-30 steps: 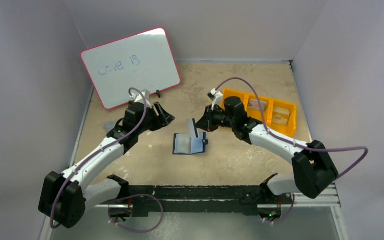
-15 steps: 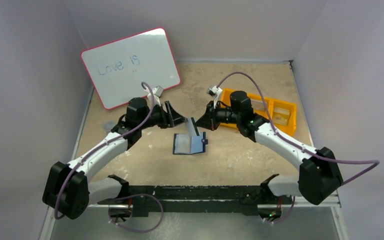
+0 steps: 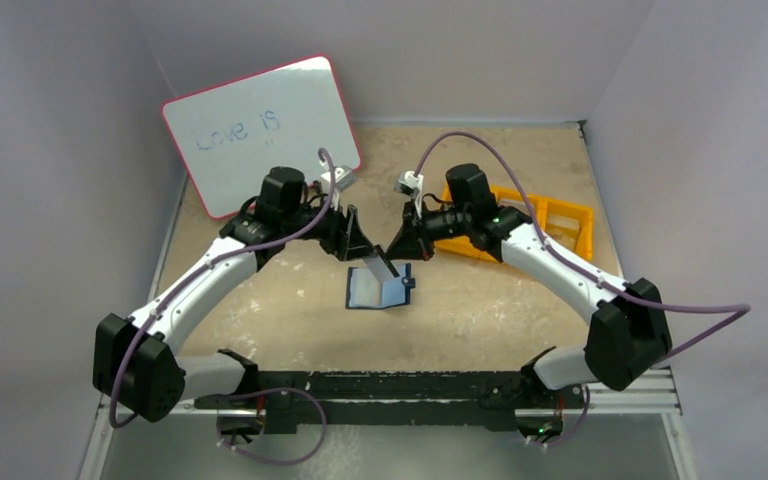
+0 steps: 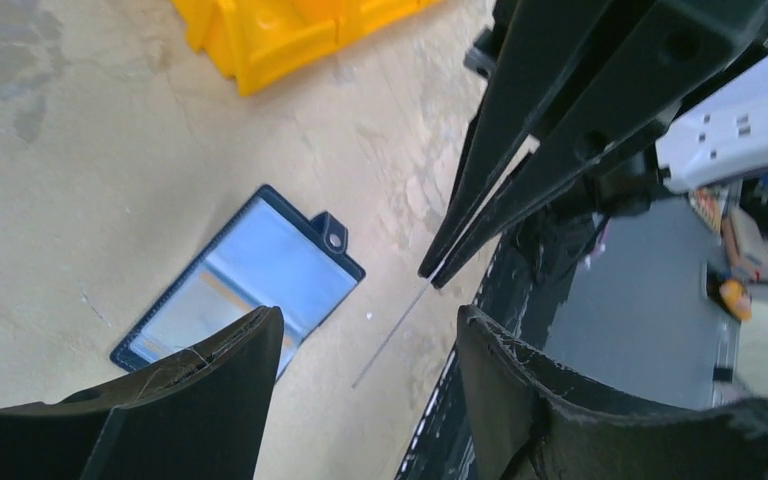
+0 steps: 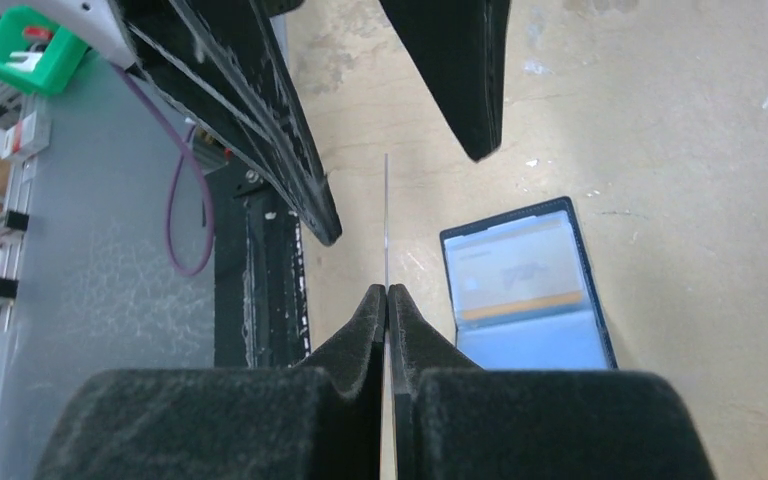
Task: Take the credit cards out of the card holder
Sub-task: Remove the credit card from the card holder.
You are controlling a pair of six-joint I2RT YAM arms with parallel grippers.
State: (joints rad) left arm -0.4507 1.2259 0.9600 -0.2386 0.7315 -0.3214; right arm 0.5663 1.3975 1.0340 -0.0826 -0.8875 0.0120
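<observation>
Card holder (image 3: 376, 292) lies open, navy-rimmed, pale inside.

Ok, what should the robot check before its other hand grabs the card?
1. Is the right gripper shut on the credit card? Ok.
2. Is the left gripper open? Ok.
3. Does the card's free edge point into the left gripper's gap? Ok.
4. Is the card out of the card holder, which lies open on the table? Ok.
5. Are more cards inside the holder? Cannot tell.
</observation>
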